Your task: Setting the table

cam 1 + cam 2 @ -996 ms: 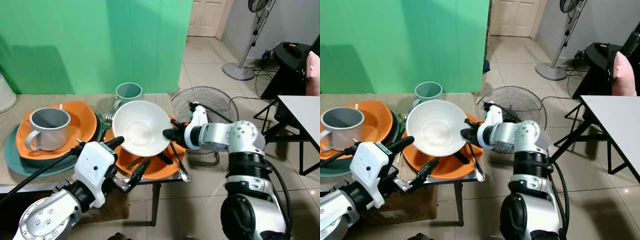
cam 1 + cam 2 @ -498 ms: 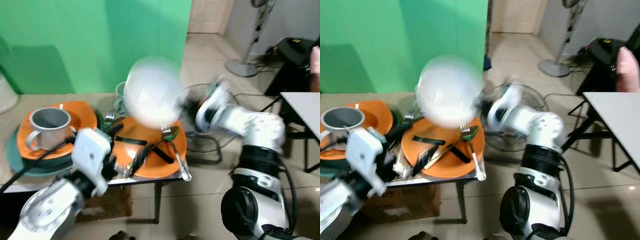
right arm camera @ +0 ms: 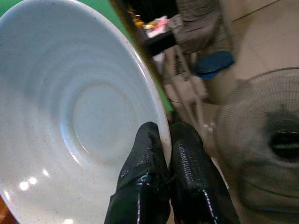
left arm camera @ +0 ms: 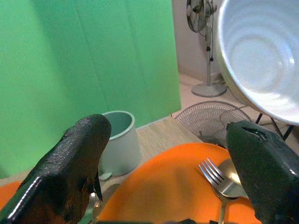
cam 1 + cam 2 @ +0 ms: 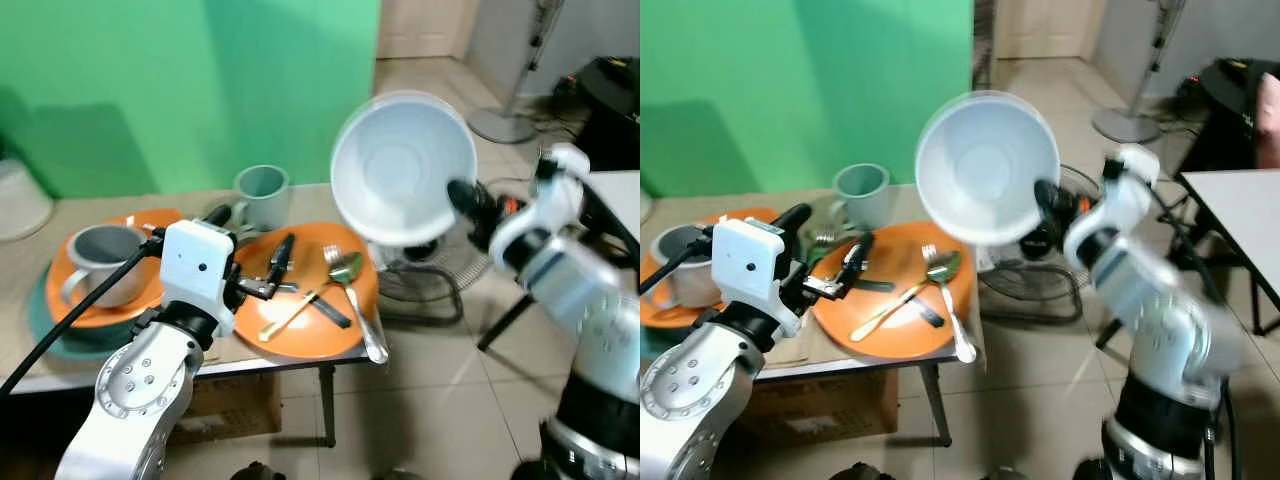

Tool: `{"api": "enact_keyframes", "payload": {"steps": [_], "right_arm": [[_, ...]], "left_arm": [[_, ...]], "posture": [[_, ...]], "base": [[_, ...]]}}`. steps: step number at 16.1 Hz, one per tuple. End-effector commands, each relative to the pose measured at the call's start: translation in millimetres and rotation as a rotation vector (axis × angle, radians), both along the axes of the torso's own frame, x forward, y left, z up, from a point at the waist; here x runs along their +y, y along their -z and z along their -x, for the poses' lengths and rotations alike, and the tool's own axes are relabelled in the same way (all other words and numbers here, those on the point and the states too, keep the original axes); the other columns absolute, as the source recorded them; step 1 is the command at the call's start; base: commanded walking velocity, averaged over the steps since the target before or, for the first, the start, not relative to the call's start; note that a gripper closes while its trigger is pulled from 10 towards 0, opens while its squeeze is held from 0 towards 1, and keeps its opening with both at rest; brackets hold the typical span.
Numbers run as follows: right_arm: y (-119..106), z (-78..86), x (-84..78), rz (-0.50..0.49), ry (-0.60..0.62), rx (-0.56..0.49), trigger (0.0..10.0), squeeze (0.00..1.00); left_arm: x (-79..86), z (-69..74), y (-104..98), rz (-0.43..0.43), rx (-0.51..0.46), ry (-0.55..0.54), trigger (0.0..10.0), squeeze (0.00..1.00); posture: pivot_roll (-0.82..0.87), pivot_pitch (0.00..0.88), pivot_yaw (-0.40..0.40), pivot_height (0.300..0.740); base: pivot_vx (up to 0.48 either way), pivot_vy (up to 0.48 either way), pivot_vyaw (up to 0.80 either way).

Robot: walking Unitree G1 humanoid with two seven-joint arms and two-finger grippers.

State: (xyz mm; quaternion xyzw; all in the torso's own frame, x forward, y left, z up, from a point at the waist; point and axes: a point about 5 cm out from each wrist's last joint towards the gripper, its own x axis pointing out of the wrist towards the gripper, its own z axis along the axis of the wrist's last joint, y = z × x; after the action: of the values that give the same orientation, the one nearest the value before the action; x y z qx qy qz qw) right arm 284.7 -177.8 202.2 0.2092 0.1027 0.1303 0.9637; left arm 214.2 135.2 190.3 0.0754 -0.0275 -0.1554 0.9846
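Observation:
A white bowl hangs tilted in the air, above and to the right of the low table. My right gripper is shut on the bowl's rim, and its fingers pinch that edge. On the table lies an orange plate with a fork, a spoon and other cutlery. My left gripper is open, well above the plate's left edge, with nothing between its fingers.
A green mug stands behind the plate. At the left a grey mug sits on an orange plate stacked on a teal one. A floor fan lies right of the table. A white table is at far right.
The right gripper has lifted the white bowl off the orange plate and carried it up and to the right, uncovering the cutlery. The left gripper has risen over the plate. The camera has shifted.

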Motion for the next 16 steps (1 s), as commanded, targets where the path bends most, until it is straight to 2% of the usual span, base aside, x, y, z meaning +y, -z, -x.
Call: {"api": "enact_keyframes", "payload": {"steps": [1,3,4,6,7,9,12,14,16], "right_arm": [[-14.0,5.9,7.7,0.027,-0.020,-0.102,10.0,0.00],[-8.3,11.6,7.2,0.050,0.038,-0.110,10.0,0.00],[-6.8,14.1,8.2,0.027,0.040,-0.111,10.0,0.00],[-6.6,17.8,5.5,0.062,0.104,-0.147,10.0,0.00],[-5.1,18.7,4.7,0.062,0.130,-0.151,10.0,0.00],[0.6,18.8,5.5,0.033,0.138,-0.141,10.0,0.00],[7.9,21.5,7.5,0.045,0.129,-0.116,10.0,0.00],[14.1,23.0,14.5,0.167,0.103,-0.149,10.0,0.00],[15.0,21.7,17.6,0.179,0.110,-0.157,10.0,0.00]], "left_arm": [[1.6,1.0,2.8,-0.011,-0.001,-0.033,10.0,0.00],[5.5,-2.5,-3.3,-0.006,-0.055,-0.109,10.0,0.00],[7.7,-3.8,-7.1,-0.011,-0.070,-0.139,10.0,0.00],[9.3,-4.1,-10.3,-0.030,-0.080,-0.173,10.0,0.00],[9.0,-3.5,-12.2,-0.013,-0.100,-0.180,10.0,0.00],[8.6,-5.1,-8.4,-0.015,-0.106,-0.205,10.0,0.00],[9.9,-4.1,-6.7,-0.034,-0.099,-0.223,10.0,0.00],[16.2,-7.0,-5.1,-0.067,-0.100,-0.269,10.0,0.00],[22.2,-9.7,-5.3,-0.069,-0.125,-0.313,10.0,0.00]], "posture": [[-0.07,0.000,0.055,0.740],[-0.07,0.000,0.055,0.740],[-0.06,0.000,0.046,0.740],[-0.06,0.000,0.044,0.740],[-0.06,0.000,0.044,0.740],[-0.06,0.000,0.045,0.740],[-0.07,0.000,0.049,0.740],[-0.07,0.000,0.049,0.740],[-0.07,0.000,0.047,0.740]], "base": [[0.000,0.000,-0.74],[0.000,0.000,-0.75],[0.000,0.000,-0.76],[0.000,0.000,-0.77],[0.000,0.000,-0.77],[0.000,0.000,-0.77],[0.000,0.000,-0.77],[0.000,0.000,-0.78],[0.000,0.000,-0.79]]}}
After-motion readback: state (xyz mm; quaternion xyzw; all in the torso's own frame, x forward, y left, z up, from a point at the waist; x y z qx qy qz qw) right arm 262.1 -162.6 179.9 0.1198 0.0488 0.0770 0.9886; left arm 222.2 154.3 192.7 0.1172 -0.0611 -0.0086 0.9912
